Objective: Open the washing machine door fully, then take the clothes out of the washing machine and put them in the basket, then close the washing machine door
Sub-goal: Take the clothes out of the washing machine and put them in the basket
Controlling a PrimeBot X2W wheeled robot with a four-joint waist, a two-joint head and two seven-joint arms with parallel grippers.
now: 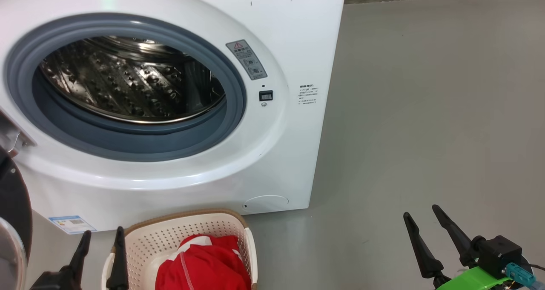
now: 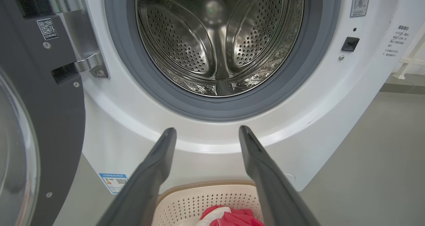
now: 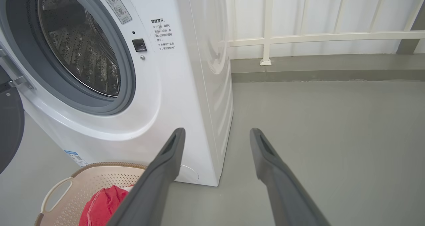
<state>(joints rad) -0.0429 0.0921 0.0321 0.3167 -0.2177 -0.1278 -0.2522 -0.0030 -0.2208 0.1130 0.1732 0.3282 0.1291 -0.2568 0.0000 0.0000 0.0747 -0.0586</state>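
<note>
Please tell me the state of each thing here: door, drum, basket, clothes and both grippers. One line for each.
door: open wide, swung to the robot's left.
drum: empty, no clothes seen inside.
basket: upright, holds the clothes.
clothes: red, heaped in the basket.
left gripper: open, holds nothing.
right gripper: open, holds nothing.

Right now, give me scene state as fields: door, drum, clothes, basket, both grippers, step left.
door: washing machine door swung open at the machine's left
drum: drum of the washing machine shows bare steel where visible
clothes: red clothes lying in the basket
basket: on the floor, in front of the machine
left gripper: left gripper open, holding nothing, by the basket's left side
right gripper: right gripper open, holding nothing, over floor right of the machine
step left: closing the door
</note>
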